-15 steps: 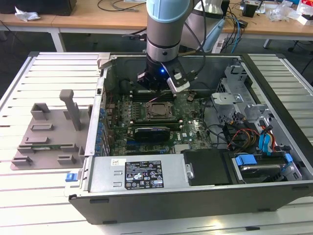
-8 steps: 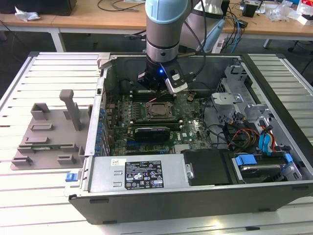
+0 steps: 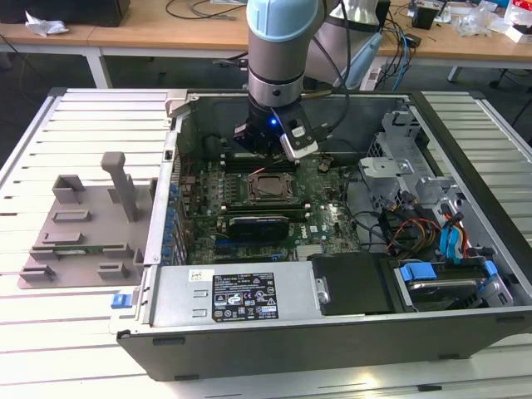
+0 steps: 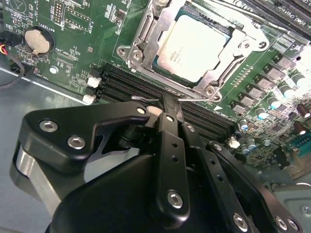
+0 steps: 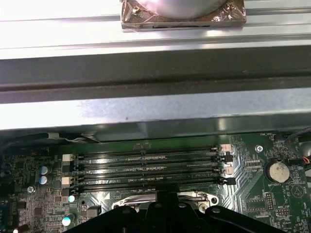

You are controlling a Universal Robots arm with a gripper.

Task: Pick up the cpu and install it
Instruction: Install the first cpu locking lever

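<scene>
A big white counter (image 3: pixel 83 125) held an open computer case (image 3: pixel 249 341) lying on its side. The robot arm (image 3: pixel 283 50) reached down into the case from above. On the counter, at the exterior view's left, sat a grey plate (image 3: pixel 83 224) with raised blocks. It was well apart from the arm, and no chip could be seen on it.

Inside the case lay the green motherboard (image 4: pixel 73 53). The black fingers (image 4: pixel 170 136) hung low over it, just beside the long dark memory slots (image 4: pixel 126 87) and near the socket (image 4: pixel 146 34). The fingers looked pressed together, with no gap and nothing held between them.

The cpu (image 4: pixel 192 46) was not in the fingers. It sat flat in the socket, with its pale silver top facing up. The shiny metal frame lay around it.

So the picking up and putting in looked done. It seemed that what was left, if anything, was locking the frame down.

Some things were hard to see. The very tips of the fingers were hidden behind their own black parts, close to a thin wire bar, so it was not clear if they touched it. One corner of the socket was cut off in the second wrist view. It was too hard to tell if the frame was locked.
</scene>
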